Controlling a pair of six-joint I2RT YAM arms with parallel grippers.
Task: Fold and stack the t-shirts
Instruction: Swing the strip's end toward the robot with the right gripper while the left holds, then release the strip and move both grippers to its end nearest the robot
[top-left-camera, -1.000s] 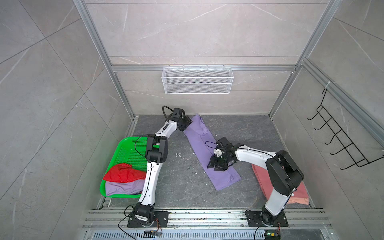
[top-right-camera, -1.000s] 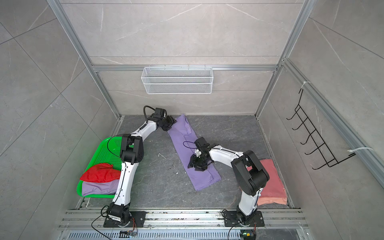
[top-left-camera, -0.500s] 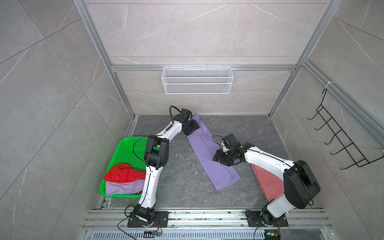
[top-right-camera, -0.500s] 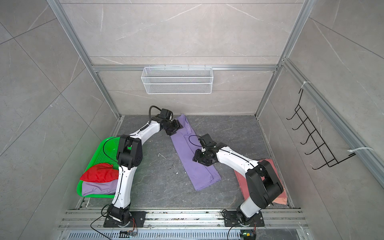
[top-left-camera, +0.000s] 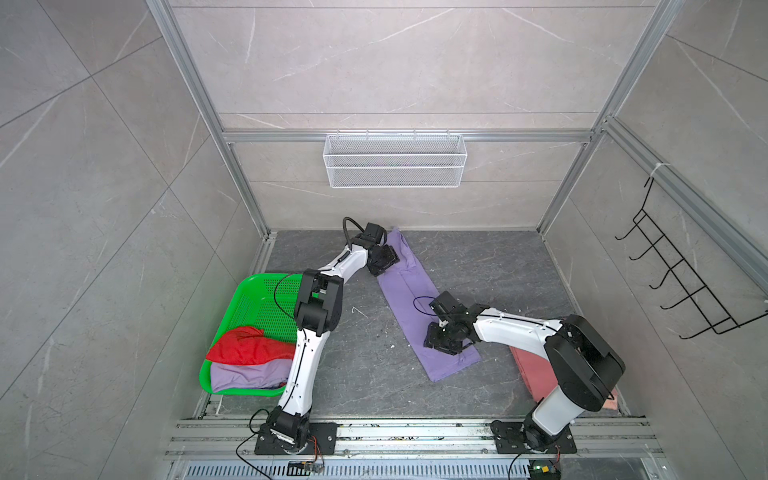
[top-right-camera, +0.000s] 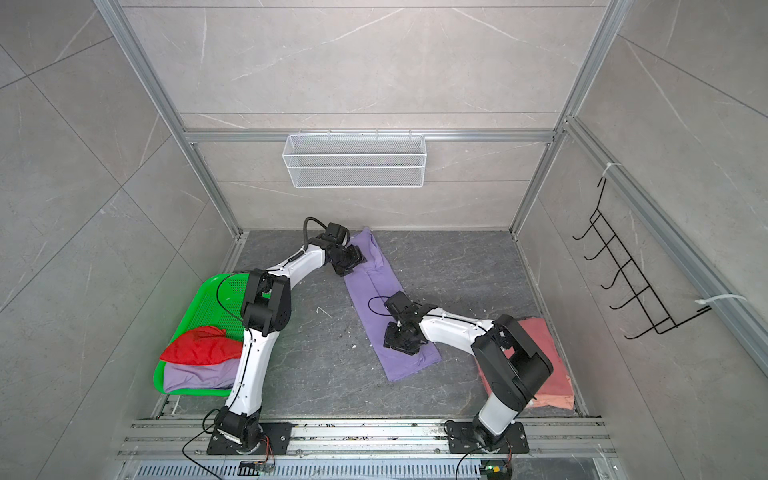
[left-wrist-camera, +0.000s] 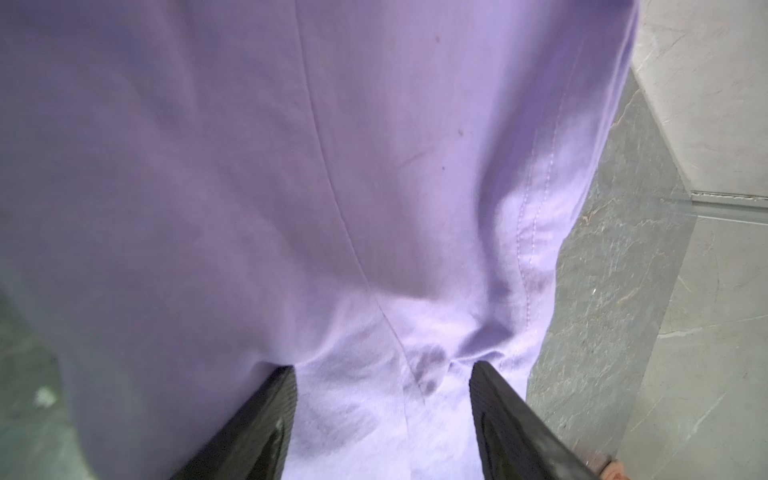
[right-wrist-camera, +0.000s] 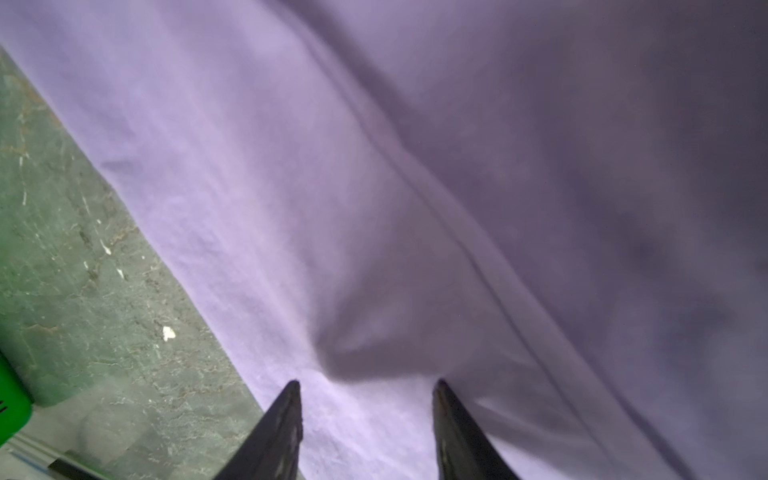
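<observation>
Diagonally across the middle of both top views lies a long lavender cotton t-shirt (top-left-camera: 405, 291), folded into a narrow flat strip. It runs from the upper centre toward the lower right on the dark grey, veined stone-look floor (top-left-camera: 478, 270), which is flecked with small white scraps.

The left gripper (top-left-camera: 384, 257) sits on the strip's upper end and the right gripper (top-left-camera: 442, 343) on its lower end. In the left wrist view the 2 black ribbed fingers (left-wrist-camera: 266, 415) stand wide apart with their tips down on the soft matte cloth, which shows a stitched hem line and puckers between them. In the right wrist view the 2 dark tapered fingers (right-wrist-camera: 282, 419) are parted more narrowly, with a shadowed ridge of fabric between the tips. Neither pair has closed on the cloth.

At the lower left, a bright green perforated plastic basket (top-left-camera: 266, 307) holds a crumpled bright red t-shirt (top-left-camera: 249, 347) lying on top of another lavender t-shirt (top-left-camera: 245, 374). At the lower right, a folded salmon-pink t-shirt (top-right-camera: 548, 357) lies flat on the floor, partly hidden behind the right arm.

Pale grey marbled wall panels enclose the cell, joined by an aluminium frame (top-left-camera: 231, 166). A white wire-mesh tray (top-left-camera: 395, 160) hangs on the back wall and a black wire hook rack (top-left-camera: 681, 286) on the right wall.
</observation>
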